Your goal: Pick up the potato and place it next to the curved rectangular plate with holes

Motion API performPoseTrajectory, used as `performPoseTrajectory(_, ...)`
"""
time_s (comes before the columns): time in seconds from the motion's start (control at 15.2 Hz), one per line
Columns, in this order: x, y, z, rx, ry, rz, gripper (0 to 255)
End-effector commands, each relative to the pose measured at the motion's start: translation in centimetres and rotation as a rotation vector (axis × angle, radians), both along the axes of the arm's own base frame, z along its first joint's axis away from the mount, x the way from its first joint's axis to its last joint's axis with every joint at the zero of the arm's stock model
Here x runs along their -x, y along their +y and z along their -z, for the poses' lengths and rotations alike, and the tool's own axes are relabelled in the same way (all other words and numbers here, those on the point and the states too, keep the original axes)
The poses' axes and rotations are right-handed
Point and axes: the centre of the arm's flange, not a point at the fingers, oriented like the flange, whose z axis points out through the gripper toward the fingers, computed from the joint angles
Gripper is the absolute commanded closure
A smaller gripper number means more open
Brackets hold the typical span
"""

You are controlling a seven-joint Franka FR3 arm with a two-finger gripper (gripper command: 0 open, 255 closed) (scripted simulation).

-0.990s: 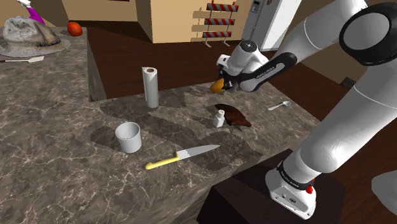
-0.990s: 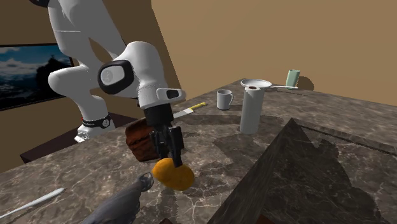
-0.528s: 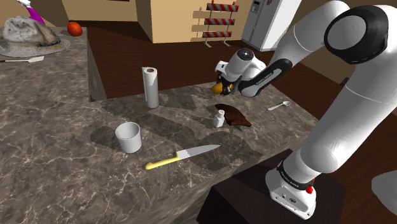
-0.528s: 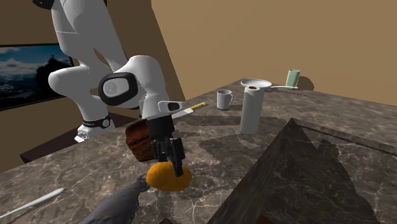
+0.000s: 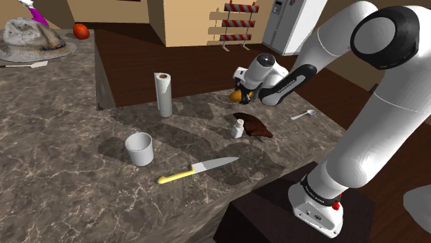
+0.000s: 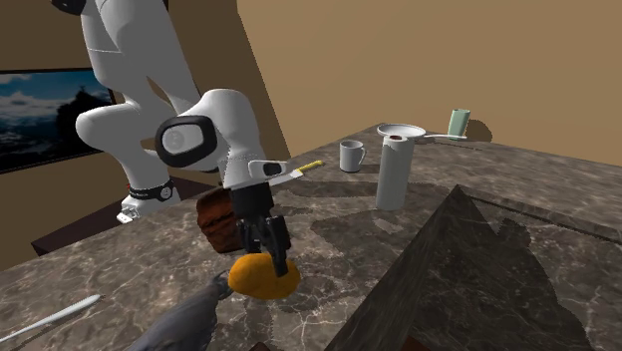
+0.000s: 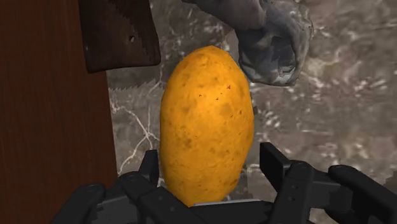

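An orange-yellow potato (image 6: 261, 279) lies on the marbled counter, close to the far edge in the shoulder view, where the potato (image 5: 237, 92) peeks out under the hand. My black gripper (image 6: 271, 251) stands right over it. In the wrist view the potato (image 7: 207, 121) sits between the fingers of the gripper (image 7: 213, 164). The fingers are open, with a clear gap on one side. The dark brown curved plate with holes (image 5: 253, 125) lies a short way from the potato; the plate (image 6: 215, 219) is behind the hand, and a corner of the plate (image 7: 118, 32) lies beyond the potato.
A grey scoop-like thing (image 7: 273, 38) lies just beyond the potato. On the counter stand a paper towel roll (image 5: 164, 94), a white cup (image 5: 139, 148) and a small white bottle (image 5: 237, 129), with a yellow-handled knife (image 5: 197, 169) and a spoon (image 5: 302, 114). A counter edge drops off beside the potato.
The hand came down over the potato on the counter. The fingers are open around it.
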Motion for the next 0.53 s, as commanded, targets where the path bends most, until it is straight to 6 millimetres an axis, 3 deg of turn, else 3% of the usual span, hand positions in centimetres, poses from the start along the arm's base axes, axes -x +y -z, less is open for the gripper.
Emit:
performPoseTrajectory(0.0, 0.0, 0.2, 0.3, -0.001, 0.007, -0.003, 0)
performPoseTrajectory(0.26, 0.1, 0.2, 0.3, -0.001, 0.007, -0.003, 0)
performPoseTrajectory(0.46, 1.7, 1.3, -3.1, -0.001, 0.007, -0.003, 0)
